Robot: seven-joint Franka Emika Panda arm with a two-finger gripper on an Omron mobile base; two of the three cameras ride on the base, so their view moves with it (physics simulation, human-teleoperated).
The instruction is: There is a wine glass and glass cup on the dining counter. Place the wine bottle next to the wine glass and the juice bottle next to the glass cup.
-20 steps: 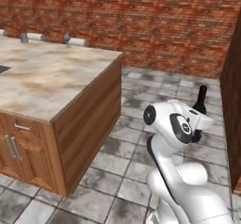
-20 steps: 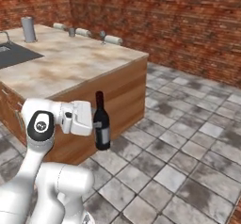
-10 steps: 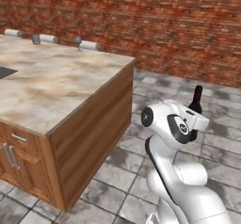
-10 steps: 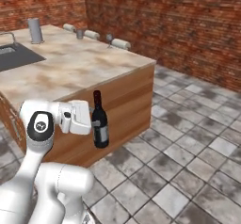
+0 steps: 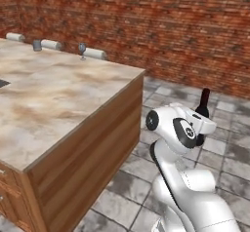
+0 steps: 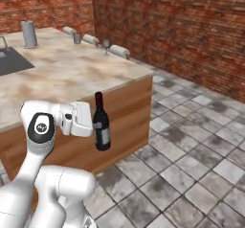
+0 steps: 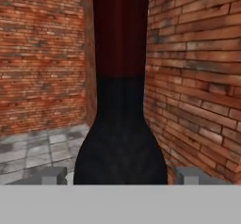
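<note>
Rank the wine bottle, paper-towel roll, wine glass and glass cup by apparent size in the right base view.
1. wine bottle, though nearest the camera
2. paper-towel roll
3. wine glass and glass cup: both tiny and far, too alike to rank

No text can be read anywhere; the pale label on the wine bottle (image 6: 101, 129) is too blurred to read.

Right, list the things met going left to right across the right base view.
Paper-towel roll → glass cup → wine bottle, held off the dining counter → wine glass.
</note>
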